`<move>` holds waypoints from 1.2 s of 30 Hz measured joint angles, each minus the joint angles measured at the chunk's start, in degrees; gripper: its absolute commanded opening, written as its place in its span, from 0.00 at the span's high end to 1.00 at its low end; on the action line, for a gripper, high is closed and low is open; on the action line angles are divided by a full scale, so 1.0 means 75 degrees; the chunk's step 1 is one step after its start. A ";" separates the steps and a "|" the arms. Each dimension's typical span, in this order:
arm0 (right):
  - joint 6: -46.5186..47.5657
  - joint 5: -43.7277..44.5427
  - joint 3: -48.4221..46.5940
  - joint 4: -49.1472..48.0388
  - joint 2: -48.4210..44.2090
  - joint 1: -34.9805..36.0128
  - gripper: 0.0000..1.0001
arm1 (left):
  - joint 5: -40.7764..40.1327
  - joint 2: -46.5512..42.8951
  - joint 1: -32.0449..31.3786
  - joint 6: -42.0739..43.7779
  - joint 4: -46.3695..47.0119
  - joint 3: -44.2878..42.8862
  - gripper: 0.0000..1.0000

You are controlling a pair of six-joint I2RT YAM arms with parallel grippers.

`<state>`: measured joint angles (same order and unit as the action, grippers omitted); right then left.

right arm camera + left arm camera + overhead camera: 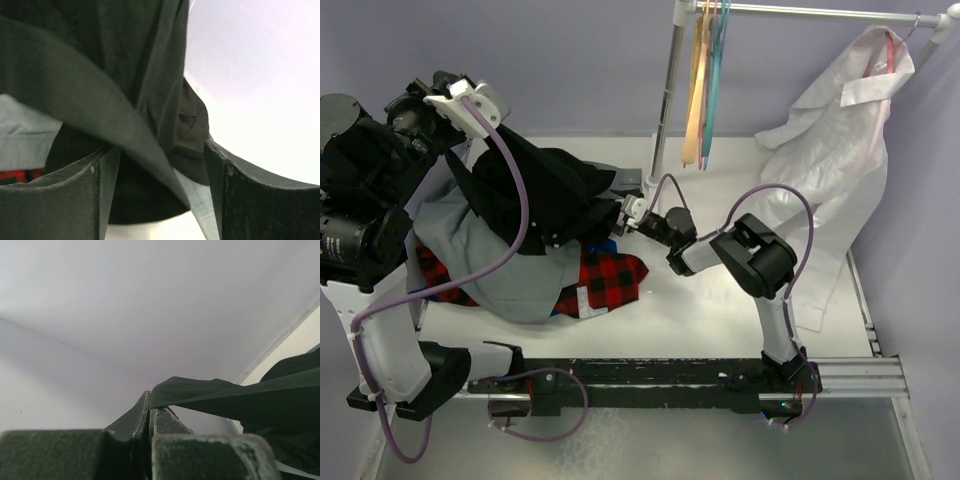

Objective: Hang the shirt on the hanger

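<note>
Matt black woven cloth shirt (540,190), scuffed dull-black right pincer (159,147), glossy metal rail (800,10), smooth white tabletop (700,310).

Black button-up shirt (535,195) held up by left gripper at left of white table (720,310), hanging over grey cloth (490,270). Red-and-black plaid cloth (610,275) under both, sticking out right. Metal rail (800,10) behind, right side: orange and teal hangers (705,80) at its left, white garment (830,140) at its right end.

light: bright, even, soft shadows | glare: right wrist view's wall blown out | blur: near fingers (75,195) soft
</note>
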<state>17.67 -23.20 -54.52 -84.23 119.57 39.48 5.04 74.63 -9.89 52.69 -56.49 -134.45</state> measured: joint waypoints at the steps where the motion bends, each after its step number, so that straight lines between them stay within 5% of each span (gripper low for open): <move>1: 0.0023 -0.0017 -0.0195 0.0026 0.0122 0.0000 0.47 | -0.0035 -0.0041 0.0000 0.0047 0.0015 0.0076 1.00; 8: 0.0152 -0.0096 -0.0644 0.0085 0.0347 0.0000 1.00 | -0.0428 -0.0184 0.0000 0.0300 0.0114 0.0350 1.00; 12: 0.0140 -0.0152 0.0481 0.0303 -0.0615 0.0134 1.00 | -0.0807 -0.0128 0.0000 0.0350 0.0245 0.0189 1.00; 19: 0.0434 0.0586 0.0938 0.2687 -0.4462 0.1376 1.00 | -0.2127 -0.0160 0.0000 0.0877 0.1682 -0.0047 1.00; 25: 0.0443 0.1370 -0.1682 0.5729 -0.5881 0.1684 1.00 | -0.3002 -0.0268 0.0000 0.1256 0.3069 -0.0047 1.00; 36: 0.0443 0.2075 -0.7187 0.9830 -0.5222 0.1996 1.00 | -0.3885 -0.0286 0.0000 0.1955 0.5625 -0.0399 1.00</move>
<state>20.99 -7.64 -108.42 -10.50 80.40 54.46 -24.10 72.49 -9.89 67.35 -14.31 -137.45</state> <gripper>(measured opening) 0.012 0.004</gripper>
